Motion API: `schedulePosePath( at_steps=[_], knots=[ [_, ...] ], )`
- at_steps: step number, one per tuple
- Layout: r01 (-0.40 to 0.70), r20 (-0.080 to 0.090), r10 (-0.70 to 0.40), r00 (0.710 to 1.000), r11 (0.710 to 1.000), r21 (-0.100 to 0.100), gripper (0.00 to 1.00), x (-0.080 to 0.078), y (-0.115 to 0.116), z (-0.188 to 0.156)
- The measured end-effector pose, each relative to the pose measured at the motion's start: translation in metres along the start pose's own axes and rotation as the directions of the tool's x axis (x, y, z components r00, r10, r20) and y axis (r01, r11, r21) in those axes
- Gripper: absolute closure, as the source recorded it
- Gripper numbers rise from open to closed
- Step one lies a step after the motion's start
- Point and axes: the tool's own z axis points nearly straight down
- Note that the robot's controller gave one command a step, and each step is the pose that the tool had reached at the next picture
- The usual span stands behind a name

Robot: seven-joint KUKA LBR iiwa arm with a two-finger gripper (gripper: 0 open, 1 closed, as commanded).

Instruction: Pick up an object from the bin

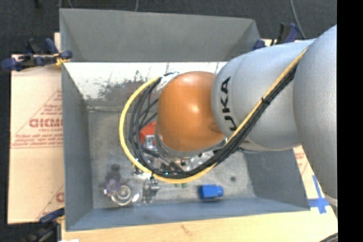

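My gripper (150,187) reaches down near the front left of the bin floor, mostly hidden under the arm's orange cover and cables. Just to its left lies a small shiny metal thing with a purple part (117,190), close to the gripper, and I cannot tell whether they touch. A small blue block (210,191) rests on the floor to the gripper's right, apart from it. A red thing (148,131) shows behind the cables further back, partly hidden.
The arm comes in from the right and covers the middle and right of the bin. The front wall is close below the gripper. Bare floor shows at the left and at the front right corner.
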Motion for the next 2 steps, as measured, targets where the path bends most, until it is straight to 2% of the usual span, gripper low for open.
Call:
schedulePosePath(
  at_steps=[1,2],
  knots=[
    [0.155,0.008,-0.155,0.988,0.988,0.001,0.00,-0.015,0.034,0.086],
    [0.340,0.019,-0.340,0.940,0.940,0.006,0.00,-0.020,0.058,0.091]
  ],
)
